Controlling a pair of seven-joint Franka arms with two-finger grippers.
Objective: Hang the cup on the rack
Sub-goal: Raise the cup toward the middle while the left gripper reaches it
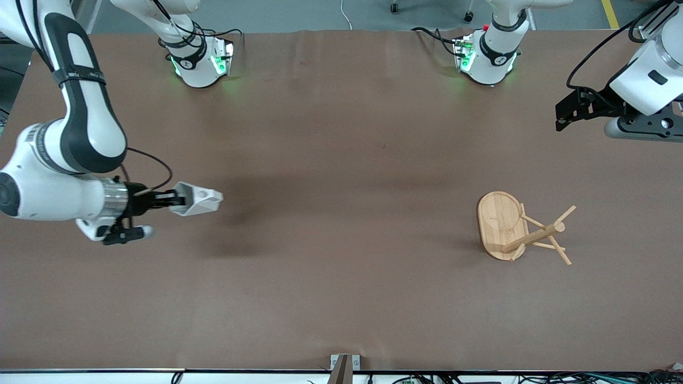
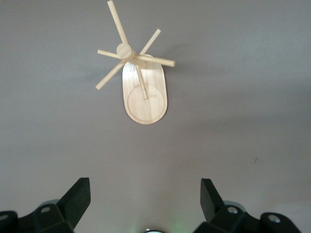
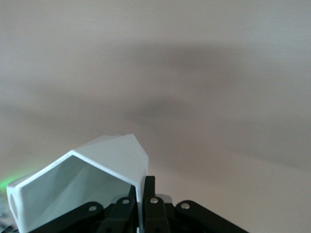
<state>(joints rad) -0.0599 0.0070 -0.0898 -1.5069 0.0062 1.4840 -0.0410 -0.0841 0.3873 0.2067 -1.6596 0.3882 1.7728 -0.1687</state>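
The white faceted cup [image 1: 198, 199] is held on its side in the air, clamped at its rim by the right gripper [image 1: 176, 200] over the right arm's end of the table [image 1: 341, 160]. The bamboo mug tree [image 1: 520, 230] stands well apart, toward the left arm's end. The left gripper [image 2: 146, 204] waits above it, fingers spread and empty. Carrying appears to be under way; next, the handle hole must be brought to a slanted peg.

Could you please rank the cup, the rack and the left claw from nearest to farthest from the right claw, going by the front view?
1. Cup: held in the right claw, at the right arm's end.
2. Rack: standing on the table toward the left arm's end.
3. Left claw: open, waiting past the rack.
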